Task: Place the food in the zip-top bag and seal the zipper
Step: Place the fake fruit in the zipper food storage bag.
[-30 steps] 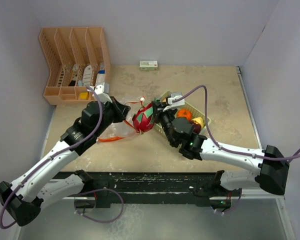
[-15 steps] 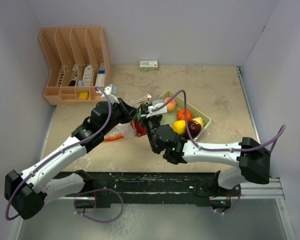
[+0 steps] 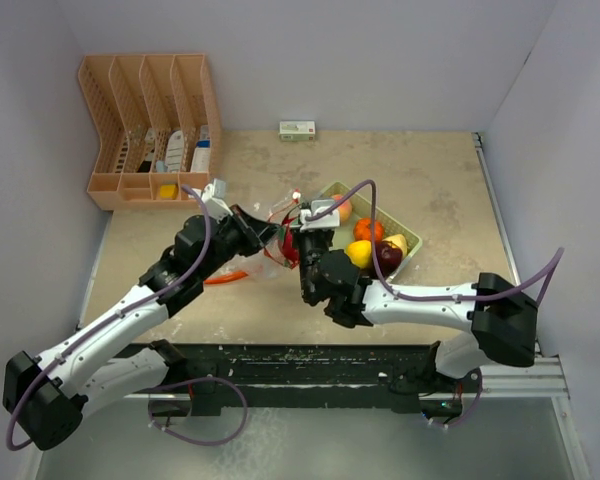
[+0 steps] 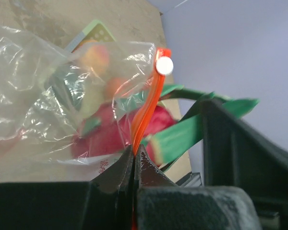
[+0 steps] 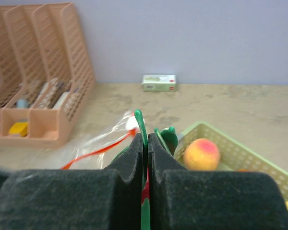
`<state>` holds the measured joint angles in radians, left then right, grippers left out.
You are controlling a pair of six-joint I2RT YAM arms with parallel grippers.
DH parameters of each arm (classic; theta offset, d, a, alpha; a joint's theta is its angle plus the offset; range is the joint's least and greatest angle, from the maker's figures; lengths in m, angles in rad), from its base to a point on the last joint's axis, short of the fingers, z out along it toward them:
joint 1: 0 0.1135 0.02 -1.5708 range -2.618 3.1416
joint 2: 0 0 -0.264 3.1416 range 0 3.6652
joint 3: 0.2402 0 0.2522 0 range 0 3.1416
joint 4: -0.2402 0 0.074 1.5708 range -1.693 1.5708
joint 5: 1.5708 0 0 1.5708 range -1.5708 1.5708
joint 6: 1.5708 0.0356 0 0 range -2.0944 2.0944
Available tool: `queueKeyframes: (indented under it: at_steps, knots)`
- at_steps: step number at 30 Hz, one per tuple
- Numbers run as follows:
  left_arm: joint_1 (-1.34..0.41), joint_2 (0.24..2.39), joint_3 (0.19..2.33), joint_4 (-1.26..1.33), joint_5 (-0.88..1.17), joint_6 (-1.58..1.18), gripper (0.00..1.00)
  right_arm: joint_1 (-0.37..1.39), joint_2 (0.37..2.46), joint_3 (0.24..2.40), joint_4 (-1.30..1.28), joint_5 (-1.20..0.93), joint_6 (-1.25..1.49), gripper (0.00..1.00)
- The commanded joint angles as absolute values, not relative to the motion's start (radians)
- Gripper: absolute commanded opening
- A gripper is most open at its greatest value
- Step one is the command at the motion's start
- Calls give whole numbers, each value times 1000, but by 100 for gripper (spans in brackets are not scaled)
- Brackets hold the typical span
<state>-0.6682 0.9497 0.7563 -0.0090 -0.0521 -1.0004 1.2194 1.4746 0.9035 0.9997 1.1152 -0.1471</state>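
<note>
The zip-top bag (image 3: 242, 262) lies crumpled left of the green tray (image 3: 402, 222). My left gripper (image 3: 267, 232) is shut on its orange-red zipper (image 4: 145, 112), below the white slider tab (image 4: 164, 66). My right gripper (image 3: 302, 238) is shut on a green leaf (image 5: 140, 125) of the red dragon fruit (image 4: 110, 136) and holds it at the bag's mouth, partly behind the clear plastic. A peach (image 3: 341, 208), an orange (image 3: 368, 228), a yellow fruit (image 3: 359, 253) and a dark red one (image 3: 388, 257) sit in the tray.
An orange desk organiser (image 3: 150, 125) stands at the back left. A small box (image 3: 297, 129) lies against the back wall. Grey walls close in the left, back and right sides. The right arm's cable arcs over the tray.
My right gripper kept the dragon fruit at the bag's mouth and turned slightly. My left gripper kept hold of the zipper and shifted slightly.
</note>
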Motion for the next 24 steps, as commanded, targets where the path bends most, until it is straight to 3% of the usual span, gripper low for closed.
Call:
queueKeyframes:
  at_steps: [1,10,16,24]
  knots:
    - [-669,935,692,89,8,-1093,0,1177,1476,994,1269,1195,-341,0]
    - [-669,1002,714,163,41,-1105,0,1193,1520,1024,1225,1166,-230,0]
    - [-668,1030,782,186,22,-1090,0,1200,1441,912,818,1090,186,0]
    - [-669,1021,803,157,-4,-1069,0,1200,1422,886,665,1031,267,0]
